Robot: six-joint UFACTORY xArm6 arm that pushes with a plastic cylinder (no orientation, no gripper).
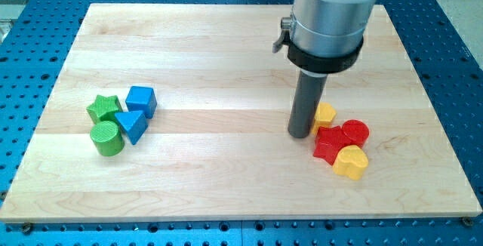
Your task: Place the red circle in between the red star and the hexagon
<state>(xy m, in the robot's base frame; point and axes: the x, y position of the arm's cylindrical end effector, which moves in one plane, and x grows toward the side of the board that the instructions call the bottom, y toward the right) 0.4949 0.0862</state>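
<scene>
The red circle (355, 132) lies at the view's right, touching the red star (329, 143) on its left. The yellow hexagon (324, 114) sits just above the red star, partly hidden behind the rod. A yellow heart (350, 161) lies just below the red star and red circle. My tip (299, 133) rests on the board just left of the yellow hexagon and the red star, close to both.
A cluster at the view's left holds a green star (103, 108), a blue cube (141, 100), a blue triangle (132, 125) and a green cylinder (106, 138). The wooden board (226, 65) sits on a blue perforated table.
</scene>
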